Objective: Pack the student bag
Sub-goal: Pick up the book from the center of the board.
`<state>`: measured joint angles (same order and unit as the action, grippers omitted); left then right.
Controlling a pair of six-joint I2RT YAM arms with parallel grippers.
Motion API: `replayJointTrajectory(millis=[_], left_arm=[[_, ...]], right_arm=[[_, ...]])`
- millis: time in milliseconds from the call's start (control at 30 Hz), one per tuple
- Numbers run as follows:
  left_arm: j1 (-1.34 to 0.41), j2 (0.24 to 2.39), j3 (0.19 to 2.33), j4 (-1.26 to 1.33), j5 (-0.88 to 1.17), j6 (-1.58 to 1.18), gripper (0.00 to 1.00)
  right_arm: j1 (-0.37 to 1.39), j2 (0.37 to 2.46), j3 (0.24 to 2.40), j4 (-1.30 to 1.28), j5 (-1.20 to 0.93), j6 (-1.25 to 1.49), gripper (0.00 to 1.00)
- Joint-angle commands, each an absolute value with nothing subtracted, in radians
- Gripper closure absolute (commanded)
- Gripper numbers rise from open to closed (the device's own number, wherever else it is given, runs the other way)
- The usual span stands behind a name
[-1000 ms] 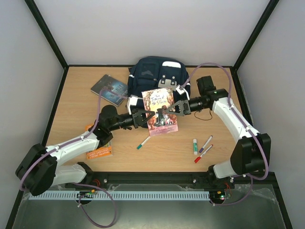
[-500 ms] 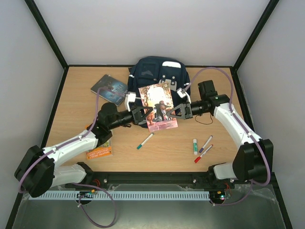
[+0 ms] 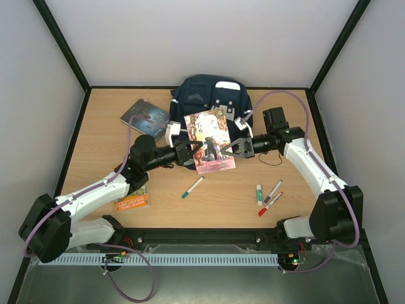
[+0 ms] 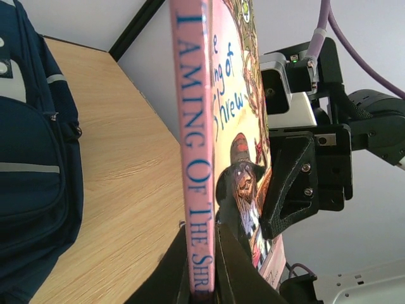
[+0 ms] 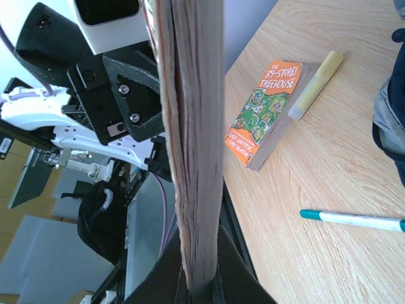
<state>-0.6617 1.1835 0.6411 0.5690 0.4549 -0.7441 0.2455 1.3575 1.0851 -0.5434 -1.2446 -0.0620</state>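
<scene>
– While both arms reach in over the middle of the surface (image 3: pixel 101 152), what do they carry between them?

– One paperback, a pink copy of "The Taming of the Shrew" (image 3: pixel 211 140). It is held off the wood, its cover tilted up toward the top camera.

– How do the left jaws stand?

– Narrow, pinched on the spine edge. The left wrist view shows the spine, with its title lettering, running straight up out of them.

– And the right jaws?

– Clamped just as narrow on the opposite edge, the page side. In the right wrist view the block of pages rises out from between them, and the left arm's black jaws sit behind it.

– Where is the student bag?

– The student bag (image 3: pixel 212 98) lies at the far edge of the surface, in the middle, just beyond the raised paperback. It is navy with thin white stripes. From above, the paperback's far edge overlaps its front.

– What else lies about?

– A dark-covered book (image 3: pixel 147 118) rests left of the bag. An orange "Treehouse" paperback (image 5: pixel 266 114) sits near the left arm with a yellow highlighter (image 5: pixel 316 79) just beside it. A teal-capped pen (image 3: pixel 193 187) lies on the near side of the held paperback. Near the right arm are three markers: a green-capped marker (image 3: pixel 259 194), a purple marker (image 3: pixel 273 189) and a red marker (image 3: pixel 269 205).
</scene>
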Motion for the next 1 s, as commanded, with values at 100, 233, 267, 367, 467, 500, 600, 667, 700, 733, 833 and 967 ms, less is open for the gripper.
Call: replayJointTrajectory(millis=[100, 233, 267, 367, 467, 500, 600, 667, 700, 733, 833, 967], left_arm=[[-0.647, 1.163, 0.682, 0.508, 0.384, -0.675, 0.95], [-0.646, 1.182, 0.759, 0.353, 0.334, -0.615, 0.41], [-0.645, 1.191, 0.783, 0.301, 0.315, -0.6, 0.31], [-0.632, 1.214, 0.837, 0.163, 0.261, -0.566, 0.23], [-0.601, 1.238, 0.88, 0.055, 0.202, -0.544, 0.21], [-0.588, 1.25, 0.898, 0.015, 0.173, -0.541, 0.19], [-0.534, 1.299, 0.948, -0.104, 0.124, -0.542, 0.19], [-0.495, 1.339, 0.983, -0.17, 0.114, -0.538, 0.19], [-0.477, 1.363, 1.001, -0.209, 0.103, -0.541, 0.19], [-0.458, 1.389, 1.02, -0.242, 0.094, -0.548, 0.19], [-0.388, 1.453, 1.041, -0.281, 0.103, -0.58, 0.21], [-0.313, 1.535, 1.044, -0.236, 0.174, -0.631, 0.24]], right_arm=[[0.25, 1.355, 1.083, -0.53, -1.198, -0.025, 0.99], [0.239, 1.339, 1.1, -0.514, -1.043, -0.017, 0.99], [0.23, 1.333, 1.102, -0.506, -1.007, -0.015, 0.99], [0.175, 1.317, 1.094, -0.473, -0.932, -0.002, 0.99], [0.132, 1.294, 1.082, -0.474, -0.839, -0.051, 0.99], [0.123, 1.28, 1.066, -0.466, -0.807, -0.064, 0.99], [0.099, 1.228, 0.998, -0.423, -0.753, -0.09, 0.99], [0.094, 1.191, 0.943, -0.379, -0.716, -0.091, 0.99], [0.092, 1.173, 0.913, -0.35, -0.703, -0.082, 0.99], [0.09, 1.157, 0.885, -0.322, -0.692, -0.072, 0.99], [0.087, 1.125, 0.859, -0.299, -0.649, -0.082, 0.99], [0.085, 1.109, 0.829, -0.277, -0.607, -0.082, 0.99]])
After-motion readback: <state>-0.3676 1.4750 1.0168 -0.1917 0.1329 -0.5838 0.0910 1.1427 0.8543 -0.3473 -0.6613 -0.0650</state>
